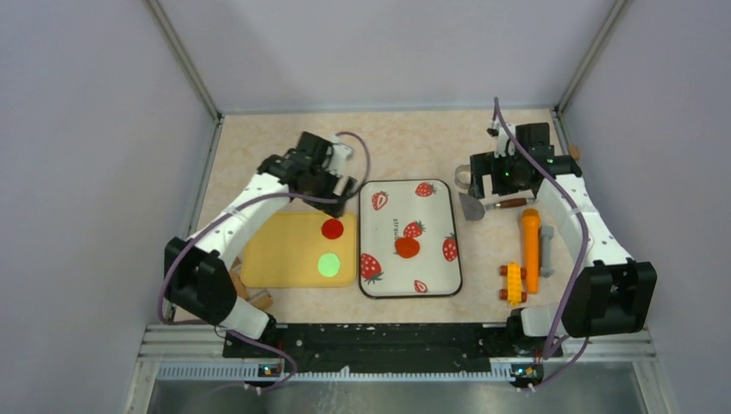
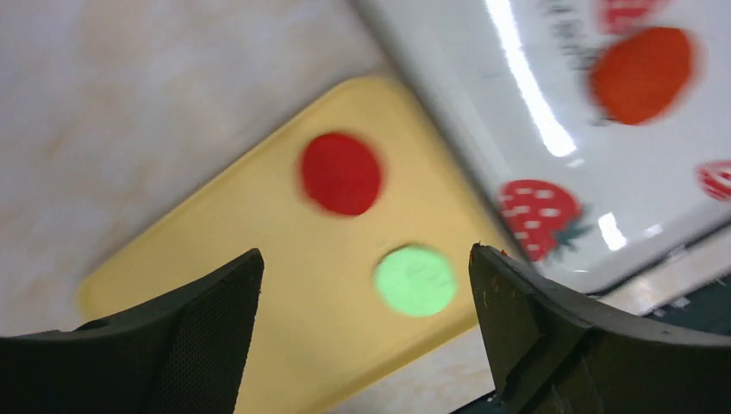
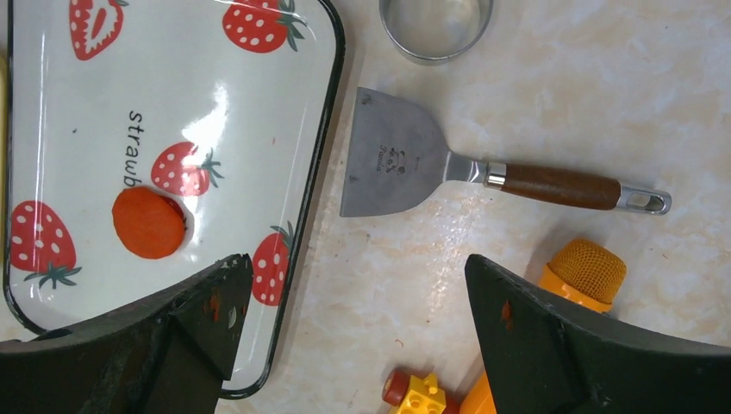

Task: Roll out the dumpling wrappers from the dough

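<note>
Steel scraper [image 3: 392, 168] and ring [image 3: 435, 30] lie right of the strawberry tray [image 3: 69, 112], and an orange toy microphone and a yellow toy block [image 1: 515, 283] lie nearer us. In the tray sits the orange dough [image 3: 148, 222], a flat lump. On the yellow board [image 2: 310, 293] left of the tray lie a red wrapper [image 2: 341, 172] and a green wrapper [image 2: 415, 279]. Our left pincer [image 2: 362, 259] hangs wide over the board, our right pincer [image 3: 355, 259] wide by the scraper; both hold nothing.

Orange dough [image 1: 407, 247] lies on the strawberry tray [image 1: 405, 280]
</note>
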Robot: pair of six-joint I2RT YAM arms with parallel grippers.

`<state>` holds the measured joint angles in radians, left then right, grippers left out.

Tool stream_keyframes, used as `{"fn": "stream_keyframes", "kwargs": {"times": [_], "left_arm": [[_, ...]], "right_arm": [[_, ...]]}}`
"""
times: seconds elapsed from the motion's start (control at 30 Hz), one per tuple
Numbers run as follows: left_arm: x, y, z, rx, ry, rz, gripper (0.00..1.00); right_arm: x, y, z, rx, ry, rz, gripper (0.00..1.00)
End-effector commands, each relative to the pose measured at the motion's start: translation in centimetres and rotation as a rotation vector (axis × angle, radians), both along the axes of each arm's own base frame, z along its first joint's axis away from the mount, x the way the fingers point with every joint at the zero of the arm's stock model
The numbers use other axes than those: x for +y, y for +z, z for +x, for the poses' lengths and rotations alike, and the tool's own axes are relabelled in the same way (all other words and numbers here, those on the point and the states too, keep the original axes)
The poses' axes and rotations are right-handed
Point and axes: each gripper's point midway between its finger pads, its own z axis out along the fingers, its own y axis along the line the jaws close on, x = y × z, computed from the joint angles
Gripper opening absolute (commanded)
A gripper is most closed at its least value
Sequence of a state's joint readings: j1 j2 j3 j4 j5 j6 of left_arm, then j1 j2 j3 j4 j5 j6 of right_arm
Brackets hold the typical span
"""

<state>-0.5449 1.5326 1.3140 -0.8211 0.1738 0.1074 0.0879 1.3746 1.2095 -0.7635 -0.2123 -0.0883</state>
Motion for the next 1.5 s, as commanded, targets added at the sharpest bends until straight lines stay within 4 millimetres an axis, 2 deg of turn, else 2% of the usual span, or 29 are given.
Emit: {"fn": "stream_keyframes", "kwargs": {"times": [0.0, 0.07, 0.13, 0.2, 0.3, 0.37, 0.57, 0.67, 0.93, 1.1, 1.23, 1.47], "left_arm": [[16.5, 1.3, 1.2, -0.064, 0.631, 0.303, 0.94], [22.6, 0.9, -0.3, -0.021, 0.877, 0.344, 0.95], [27.1, -0.1, -2.7, 0.087, 1.116, 0.307, 0.92], [29.6, -1.5, -5.2, 0.172, 1.301, 0.246, 0.86], [31.4, -2.9, -8.9, 0.254, 1.506, 0.209, 0.80], [31.9, -3.3, -10.1, 0.299, 1.567, 0.189, 0.80], [33.7, -5.6, -11.7, 0.433, 1.652, 0.179, 0.75], [33.9, -6.7, -11.4, 0.488, 1.654, 0.150, 0.65], [33.4, -9.7, -11.9, 0.653, 1.612, 0.159, 0.55], [33.2, -11.0, -12.2, 0.727, 1.599, 0.180, 0.55], [34.1, -12.3, -11.8, 0.740, 1.571, 0.211, 0.51], [34.8, -13.2, -11.3, 0.763, 1.499, 0.229, 0.50]], "right_arm": [[0.3, 3.6, 1.2, -0.131, 0.005, 0.023, 0.96], [0.0, 3.7, 1.7, -0.151, 0.000, 0.006, 0.96], [-0.1, 3.8, 2.0, -0.157, -0.001, 0.002, 0.96], [0.1, 3.7, 2.2, -0.154, 0.005, 0.009, 0.95], [0.5, 3.5, 2.7, -0.142, 0.014, 0.024, 0.93], [0.7, 3.5, 3.2, -0.142, 0.018, 0.030, 0.92], [1.0, 3.6, 4.7, -0.132, 0.030, 0.036, 0.89], [1.1, 3.7, 5.2, -0.128, 0.032, 0.039, 0.89], [0.9, 3.9, 5.2, -0.116, 0.031, 0.026, 0.87], [0.6, 3.9, 5.1, -0.115, 0.029, 0.010, 0.87], [0.3, 4.0, 5.2, -0.121, 0.022, -0.005, 0.87], [0.2, 4.2, 5.6, -0.128, 0.015, -0.014, 0.87]]}}
